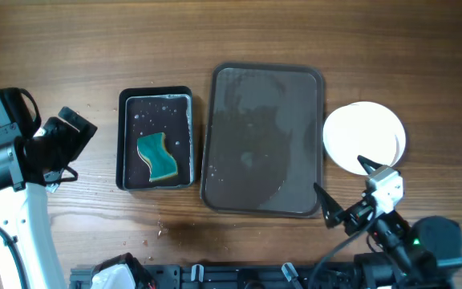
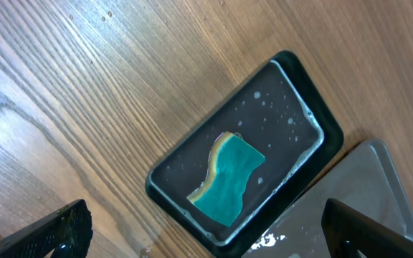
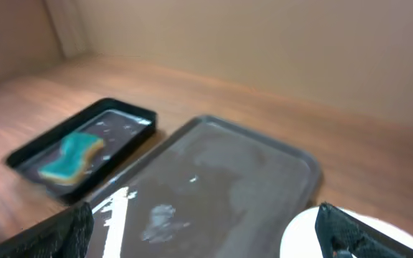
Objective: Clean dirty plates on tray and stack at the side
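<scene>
Plates [image 1: 365, 135] stacked beside tray [image 1: 263, 80], just beside right end effector [image 1: 338, 172], spread, empty | left end effector [image 1: 70, 147] spread

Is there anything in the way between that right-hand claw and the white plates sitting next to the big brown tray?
Nothing visible. The open right gripper sits right by the stack of round white plates. Seen from above, one finger overlaps the stack's near edge, and the big brown tray sits just to their left.
</scene>
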Action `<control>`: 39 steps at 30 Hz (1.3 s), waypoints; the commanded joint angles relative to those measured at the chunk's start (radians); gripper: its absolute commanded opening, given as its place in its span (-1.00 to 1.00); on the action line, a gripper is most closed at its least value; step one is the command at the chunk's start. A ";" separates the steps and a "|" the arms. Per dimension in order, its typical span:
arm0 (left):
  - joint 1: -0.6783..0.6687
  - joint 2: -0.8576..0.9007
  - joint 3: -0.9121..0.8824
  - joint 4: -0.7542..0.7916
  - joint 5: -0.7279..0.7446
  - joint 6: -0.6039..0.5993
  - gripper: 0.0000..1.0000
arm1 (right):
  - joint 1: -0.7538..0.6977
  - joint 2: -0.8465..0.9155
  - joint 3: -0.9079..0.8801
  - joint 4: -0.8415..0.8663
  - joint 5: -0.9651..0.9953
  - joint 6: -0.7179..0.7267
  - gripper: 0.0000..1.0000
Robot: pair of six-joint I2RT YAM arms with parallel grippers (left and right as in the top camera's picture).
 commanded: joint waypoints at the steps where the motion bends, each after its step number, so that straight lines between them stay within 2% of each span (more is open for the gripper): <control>1: 0.008 -0.006 0.011 0.000 0.012 0.005 1.00 | -0.011 -0.083 -0.142 0.113 0.027 -0.027 0.99; 4: 0.008 -0.006 0.011 0.000 0.012 0.005 1.00 | -0.011 -0.146 -0.266 0.253 0.016 -0.024 1.00; 12: 0.008 -0.006 0.011 0.000 0.012 0.005 1.00 | -0.012 -0.143 -0.488 0.621 0.020 -0.028 0.99; 32: 0.003 -0.006 0.010 0.000 0.012 0.005 1.00 | -0.012 -0.135 -0.489 0.613 0.019 -0.027 0.99; 37: -0.020 -0.056 0.010 0.004 0.008 0.005 1.00 | -0.012 -0.135 -0.489 0.613 0.019 -0.027 1.00; 39: -0.042 -0.096 0.004 0.004 -0.040 0.008 1.00 | -0.012 -0.135 -0.489 0.613 0.019 -0.027 0.99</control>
